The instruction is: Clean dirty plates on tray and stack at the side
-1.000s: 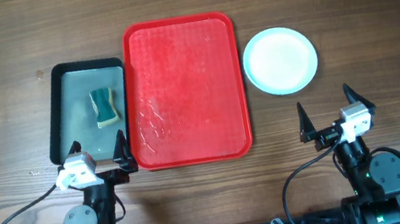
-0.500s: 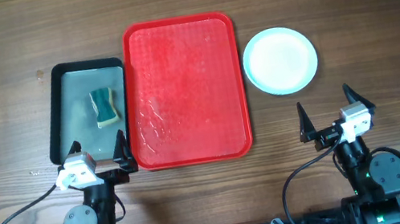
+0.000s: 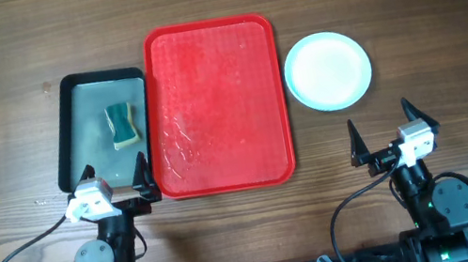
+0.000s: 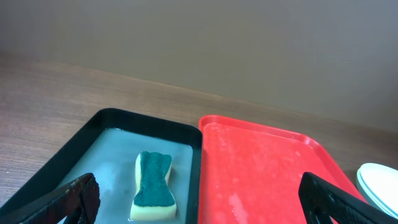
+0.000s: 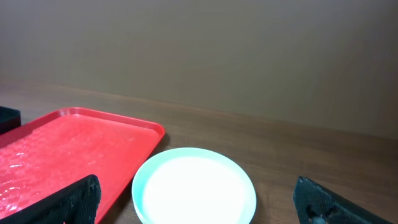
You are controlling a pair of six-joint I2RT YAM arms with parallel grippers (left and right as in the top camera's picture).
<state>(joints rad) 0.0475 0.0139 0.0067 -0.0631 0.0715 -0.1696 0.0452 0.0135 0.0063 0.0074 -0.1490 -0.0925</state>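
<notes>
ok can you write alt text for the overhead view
A red tray bare of plates lies mid-table, a turquoise-rimmed plate right of it, a pan holding a sponge left of it. The left end effector and right end effector sit open below.

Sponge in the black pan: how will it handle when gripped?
The sponge lies flat in what looks like shallow water in the pan, so it is probably soaked, heavier than it looks, and drippy. Being foam with a scouring face, it will likely squash rather than slip.
</notes>
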